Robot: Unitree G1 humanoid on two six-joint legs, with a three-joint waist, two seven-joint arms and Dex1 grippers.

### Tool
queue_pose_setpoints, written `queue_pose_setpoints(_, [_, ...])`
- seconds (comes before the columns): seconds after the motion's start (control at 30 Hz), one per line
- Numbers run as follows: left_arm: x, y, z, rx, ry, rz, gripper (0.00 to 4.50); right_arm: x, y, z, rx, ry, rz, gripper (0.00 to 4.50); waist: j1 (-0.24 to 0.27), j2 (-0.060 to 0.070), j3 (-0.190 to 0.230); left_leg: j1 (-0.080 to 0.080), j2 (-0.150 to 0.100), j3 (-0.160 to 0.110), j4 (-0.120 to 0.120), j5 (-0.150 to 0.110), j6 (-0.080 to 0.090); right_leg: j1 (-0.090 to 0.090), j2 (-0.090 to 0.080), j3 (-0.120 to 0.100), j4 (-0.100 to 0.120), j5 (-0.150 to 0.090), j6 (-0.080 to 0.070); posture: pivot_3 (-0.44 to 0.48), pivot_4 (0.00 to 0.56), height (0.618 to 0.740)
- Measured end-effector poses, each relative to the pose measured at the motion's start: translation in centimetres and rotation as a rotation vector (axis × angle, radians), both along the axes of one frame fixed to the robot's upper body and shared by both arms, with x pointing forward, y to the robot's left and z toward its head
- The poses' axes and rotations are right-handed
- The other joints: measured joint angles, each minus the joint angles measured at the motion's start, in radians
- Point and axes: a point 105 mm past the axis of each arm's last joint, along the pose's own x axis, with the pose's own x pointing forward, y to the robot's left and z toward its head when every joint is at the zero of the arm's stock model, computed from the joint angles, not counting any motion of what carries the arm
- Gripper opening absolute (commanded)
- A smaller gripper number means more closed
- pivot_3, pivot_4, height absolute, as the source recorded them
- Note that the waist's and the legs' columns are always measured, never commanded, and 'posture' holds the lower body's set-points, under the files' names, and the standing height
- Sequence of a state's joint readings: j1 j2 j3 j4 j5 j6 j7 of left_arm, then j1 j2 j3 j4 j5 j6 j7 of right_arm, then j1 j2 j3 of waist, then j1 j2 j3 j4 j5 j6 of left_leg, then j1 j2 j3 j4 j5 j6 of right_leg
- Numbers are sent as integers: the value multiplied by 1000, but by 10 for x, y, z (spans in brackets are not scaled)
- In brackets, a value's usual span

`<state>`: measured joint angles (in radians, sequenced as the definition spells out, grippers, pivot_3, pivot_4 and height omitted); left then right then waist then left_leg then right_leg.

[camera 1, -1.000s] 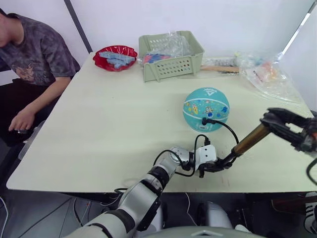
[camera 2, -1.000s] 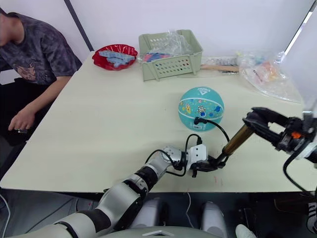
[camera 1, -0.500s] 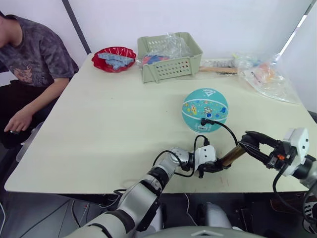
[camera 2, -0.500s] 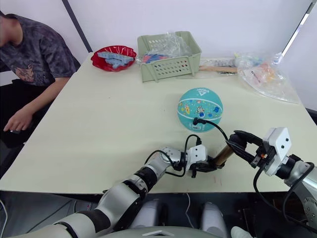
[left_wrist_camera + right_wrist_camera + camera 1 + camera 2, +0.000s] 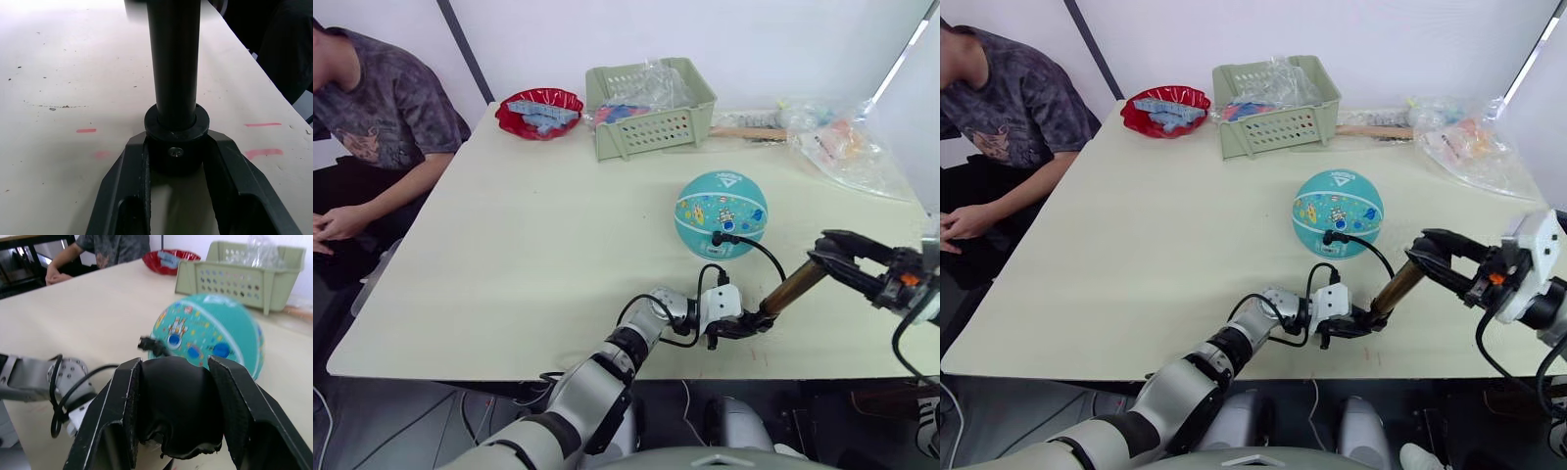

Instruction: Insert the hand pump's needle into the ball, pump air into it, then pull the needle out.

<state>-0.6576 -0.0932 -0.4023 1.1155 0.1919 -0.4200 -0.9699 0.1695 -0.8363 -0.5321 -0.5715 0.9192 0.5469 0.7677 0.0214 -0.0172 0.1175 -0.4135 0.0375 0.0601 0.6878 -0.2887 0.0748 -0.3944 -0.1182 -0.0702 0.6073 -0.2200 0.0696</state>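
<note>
Teal ball with white seams and colourful prints; bronze-brown hand pump, black hose.

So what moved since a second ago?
The right gripper pushed the hand pump handle in, then drew it back out partway. The left gripper kept holding the pump's base. The needle stayed in the ball, which didn't move.

I can read no words or numbers anywhere. The ball, just beyond my left end effector, carries a white triangular logo on its top, but its lettering is too small to make out. The cartoon prints on its side show no legible text. Red marks on the desk beside my left end effector are plain dashes, not characters.
</note>
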Motion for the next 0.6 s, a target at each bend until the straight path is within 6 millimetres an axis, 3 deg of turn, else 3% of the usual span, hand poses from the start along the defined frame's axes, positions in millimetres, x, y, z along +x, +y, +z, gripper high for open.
queue_pose_setpoints(0.13, [0, 0, 0, 0, -1, 0, 1108, 0, -2, 13, 4, -19, 4, 1598, 0, 0, 1, 0, 0, 0, 0, 0, 0, 0, 0, 0, 0, 0, 0, 0, 150, 738])
queue_pose_setpoints(0.33, [1, 0, 1, 0, -2, -3, 1108, -2, -10, 60, 4, -117, 10, 1598, -1, 0, 3, 0, 0, 0, 0, 0, 0, 0, 0, 0, 0, 0, 0, 0, 150, 738])
queue_pose_setpoints(0.6, [1, 0, 1, 0, -3, -4, 1108, -1, -9, 66, 25, -98, 5, 1598, -1, 1, 3, 0, 0, 0, 0, 0, 0, 0, -1, 0, 0, 0, 0, 0, 150, 738])
